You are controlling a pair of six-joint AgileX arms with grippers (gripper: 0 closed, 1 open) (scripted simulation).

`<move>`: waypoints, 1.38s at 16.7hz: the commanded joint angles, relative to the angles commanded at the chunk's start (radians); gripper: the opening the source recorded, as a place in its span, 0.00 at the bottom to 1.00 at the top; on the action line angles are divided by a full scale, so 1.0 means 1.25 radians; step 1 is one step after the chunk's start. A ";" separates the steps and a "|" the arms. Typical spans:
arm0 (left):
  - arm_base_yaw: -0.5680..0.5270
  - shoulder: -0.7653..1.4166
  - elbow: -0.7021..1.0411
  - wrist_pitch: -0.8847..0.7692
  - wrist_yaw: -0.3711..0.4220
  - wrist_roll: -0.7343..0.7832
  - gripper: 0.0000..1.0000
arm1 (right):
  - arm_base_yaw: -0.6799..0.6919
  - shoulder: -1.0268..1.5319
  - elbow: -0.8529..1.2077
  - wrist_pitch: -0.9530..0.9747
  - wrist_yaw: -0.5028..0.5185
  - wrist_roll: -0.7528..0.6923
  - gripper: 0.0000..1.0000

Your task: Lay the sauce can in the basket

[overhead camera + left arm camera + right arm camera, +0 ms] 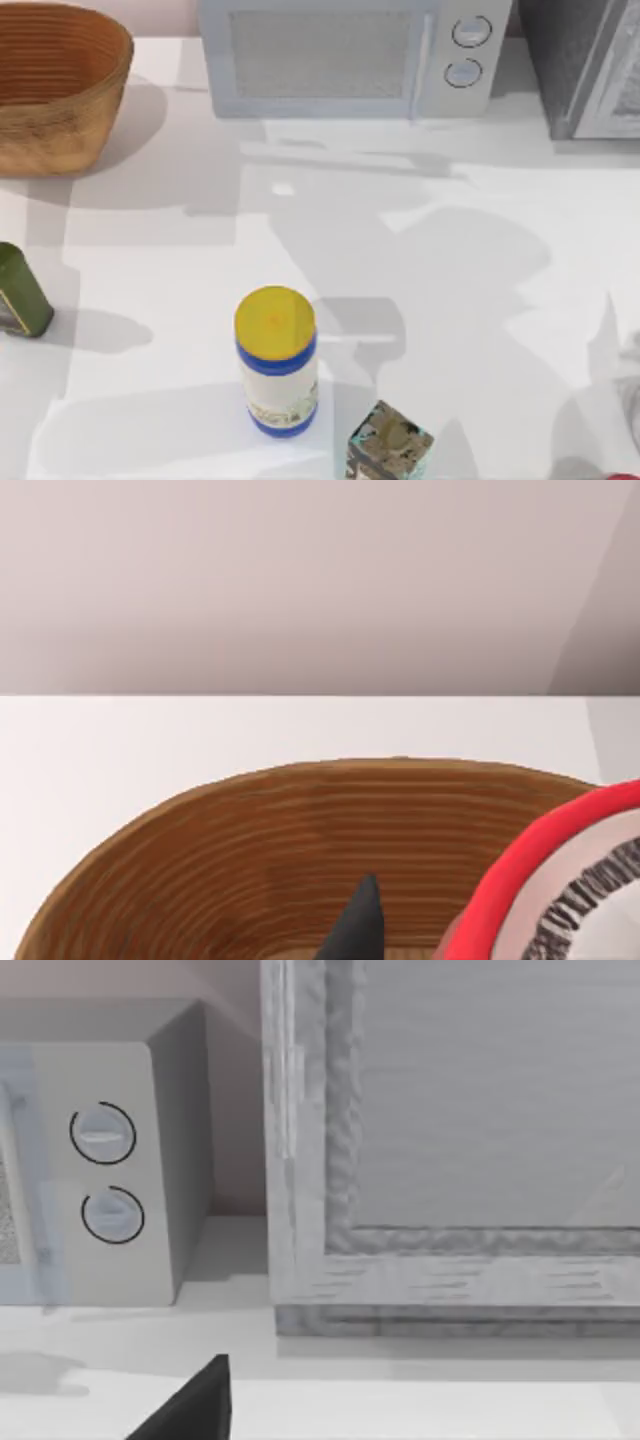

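From my left wrist view, the sauce can (560,880) sits close against the camera, red rim and pale label just beside a dark fingertip (358,928), so I judge my left end effector (440,935) is closed on the can and carrying it. Below and ahead lies the basket (300,830), its ribbed inside open under the can; the can looks to be over the basket's mouth, not yet resting in it.

In the top view the basket (60,100) stands at the far left corner of the surface (450,300), well apart from the white bottle (277,365), the dark green bottle (20,295) at the left edge and a small patterned box (390,445).

My right end effector (195,1410) hangs near the microwave (110,1170) and a grey cabinet (450,1140); I cannot tell how its fingers stand.

Risks from here, as I judge them: letting go too high could make the can bounce, roll up the sloped wall or tip the light basket. Releasing off-centre could drop it on the rim and out onto the surface. Descending carelessly could push the basket.
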 joint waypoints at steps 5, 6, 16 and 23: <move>-0.004 0.012 0.002 0.014 0.001 0.002 0.00 | 0.000 0.000 0.000 0.000 0.000 0.000 1.00; -0.004 0.028 0.003 0.026 0.000 0.001 0.00 | 0.000 0.000 0.000 0.000 0.000 0.000 1.00; -0.007 0.132 0.014 0.119 -0.003 -0.003 0.00 | 0.000 0.000 0.000 0.000 0.000 0.000 1.00; -0.007 0.132 0.014 0.119 -0.003 -0.003 0.45 | 0.000 0.000 0.000 0.000 0.000 0.000 1.00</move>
